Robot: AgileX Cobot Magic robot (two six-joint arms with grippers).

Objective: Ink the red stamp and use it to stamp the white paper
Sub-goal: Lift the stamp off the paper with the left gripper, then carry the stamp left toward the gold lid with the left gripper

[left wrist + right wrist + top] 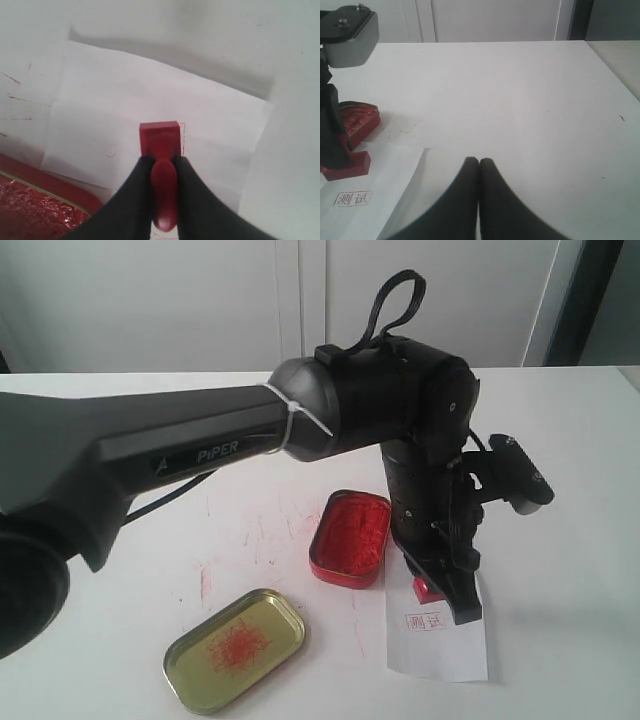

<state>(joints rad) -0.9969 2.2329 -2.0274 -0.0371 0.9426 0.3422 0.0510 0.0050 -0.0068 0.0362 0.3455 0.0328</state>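
Observation:
My left gripper (446, 592) (163, 161) points down and is shut on the round knob of the red stamp (430, 590) (159, 137) (351, 165). The stamp's block base is held in the air above the white paper (445, 650) (100, 105) (375, 200). A boxed red print (428, 621) (353, 199) shows on the paper, below the stamp. To the right of the paper, my right gripper (479, 161) is held well above bare table, shut with nothing in it. It is out of the exterior view.
The open red ink tin (350, 537) (30, 212) (359, 119) lies just left of the paper. Its gold lid (235, 648), smudged red inside, is at the front left. Red streaks (255, 530) mark the tabletop. The table's right edge (615, 65) is far off.

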